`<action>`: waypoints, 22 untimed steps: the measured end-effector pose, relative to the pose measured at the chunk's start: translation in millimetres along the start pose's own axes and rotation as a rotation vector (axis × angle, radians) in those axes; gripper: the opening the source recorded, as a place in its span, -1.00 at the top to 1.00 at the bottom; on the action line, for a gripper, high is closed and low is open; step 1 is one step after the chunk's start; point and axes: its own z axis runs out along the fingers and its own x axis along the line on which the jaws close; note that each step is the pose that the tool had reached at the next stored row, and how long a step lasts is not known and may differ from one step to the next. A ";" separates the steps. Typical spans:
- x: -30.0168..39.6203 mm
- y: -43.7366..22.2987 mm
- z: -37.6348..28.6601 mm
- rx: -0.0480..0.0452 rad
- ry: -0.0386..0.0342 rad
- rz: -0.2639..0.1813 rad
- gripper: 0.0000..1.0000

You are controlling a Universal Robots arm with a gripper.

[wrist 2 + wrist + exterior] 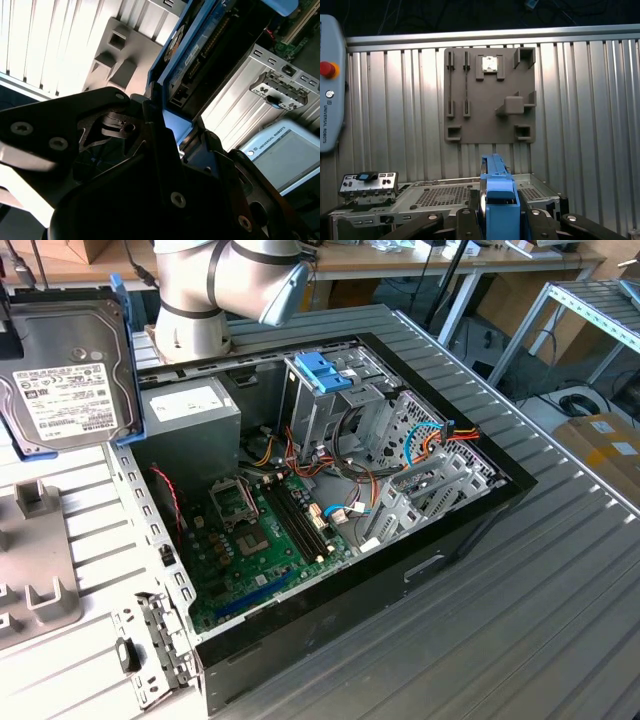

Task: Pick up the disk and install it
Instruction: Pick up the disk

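The disk (65,375), dark grey metal with a white label and a light blue bracket, hangs upright in the air at the exterior view's left, above the ribbed table and beside the open computer case (480,510). In the first wrist view it stands edge-on, blue bracket (497,192) facing the camera. My gripper (497,220) is shut on it, with one dark finger (470,222) on each side. In the second wrist view the gripper (175,132) clamps the upper end of the disk (200,55).
Inside the case are a green motherboard (250,540), a grey power supply box (190,410) and a drive cage with a bare blue caddy handle (325,370). A grey fixture plate (490,95) lies on the ribbed table. A teach pendant (330,85) sits beside it.
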 end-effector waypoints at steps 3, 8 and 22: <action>1.9 -0.2 0.1 0.0001 -0.0001 0.000 0.26; 4.7 -4.1 0.0 0.0000 0.0000 0.000 0.26; 5.4 -19.0 0.1 0.0000 -0.0001 0.000 0.26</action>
